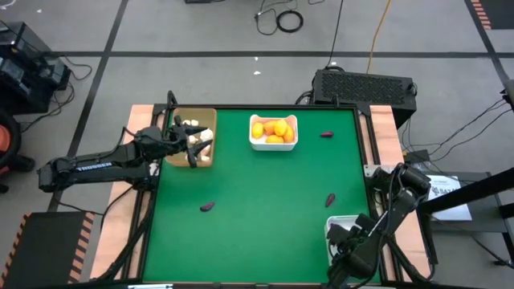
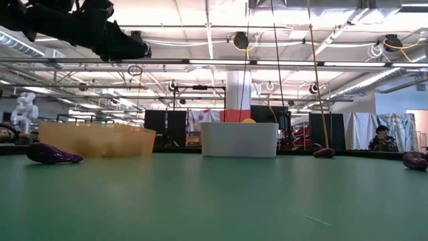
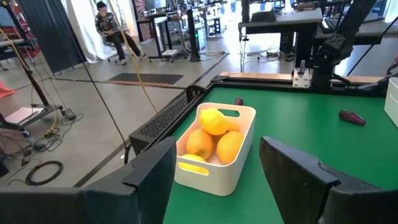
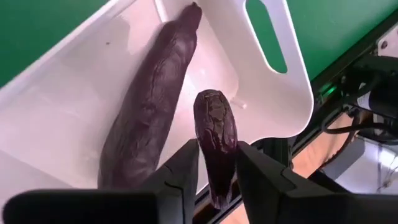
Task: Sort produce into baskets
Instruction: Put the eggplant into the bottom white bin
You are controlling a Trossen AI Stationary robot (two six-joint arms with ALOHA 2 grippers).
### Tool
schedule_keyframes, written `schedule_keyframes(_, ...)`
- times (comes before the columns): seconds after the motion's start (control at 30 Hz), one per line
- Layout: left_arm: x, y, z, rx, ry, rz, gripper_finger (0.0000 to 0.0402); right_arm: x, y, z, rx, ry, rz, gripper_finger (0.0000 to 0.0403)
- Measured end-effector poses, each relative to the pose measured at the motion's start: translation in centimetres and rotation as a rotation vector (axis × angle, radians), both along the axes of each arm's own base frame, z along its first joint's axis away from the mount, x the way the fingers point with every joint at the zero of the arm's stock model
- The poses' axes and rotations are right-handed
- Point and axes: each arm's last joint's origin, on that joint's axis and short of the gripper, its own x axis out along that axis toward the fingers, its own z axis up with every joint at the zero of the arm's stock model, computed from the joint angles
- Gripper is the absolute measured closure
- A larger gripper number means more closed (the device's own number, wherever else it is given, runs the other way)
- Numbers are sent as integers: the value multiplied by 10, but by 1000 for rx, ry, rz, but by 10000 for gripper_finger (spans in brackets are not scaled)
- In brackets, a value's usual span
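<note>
My right gripper [image 4: 214, 165] hangs over the white bin [image 4: 283, 93] at the table's near right corner [image 1: 341, 229], shut on a small dark purple piece [image 4: 214, 130]. A long eggplant [image 4: 152, 106] lies on that bin's floor. My left gripper [image 1: 193, 146] stands open above the tan tray [image 1: 205, 120], which holds white garlic bulbs [image 1: 193, 125]. A second white bin [image 1: 273, 144] at the far middle holds orange-yellow fruits [image 3: 214, 134]. Three purple pieces lie on the green mat: far right [image 1: 326, 134], right of middle [image 1: 330, 199] and left of middle [image 1: 207, 206]. My right gripper pinches the small purple piece between its two fingers [image 4: 186, 165], by its lower half [image 4: 217, 171]. The fingers slant down steeply into the bin from above. The piece runs along the fingers, its free end [image 4: 211, 99] past the tips, clear of the bin's floor beside the long eggplant.
The green mat [image 1: 265, 233] lies bare between the loose pieces. Wooden side rails [image 1: 385, 136] and a black frame edge the table. A black box [image 1: 365, 84] stands behind the far edge. People sit in the room beyond [image 2: 382, 137].
</note>
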Motion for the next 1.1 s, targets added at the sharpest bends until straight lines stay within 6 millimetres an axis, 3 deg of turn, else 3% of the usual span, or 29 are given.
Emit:
schedule_keyframes(0.2,0,0,0,0,1,0,162,3,-2,0,4,3,2,283)
schedule_keyframes(0.53,0,0,0,1,1,0,162,27,-24,2,56,33,28,245)
schedule_keyframes(0.8,0,0,0,-1,0,0,162,41,-63,35,73,-110,-107,257)
schedule_keyframes(0.97,0,0,0,-2,0,0,162,40,-84,57,34,-247,-134,269)
schedule_keyframes(1.1,0,0,0,-1,1,1,162,35,-102,62,48,-256,-179,275)
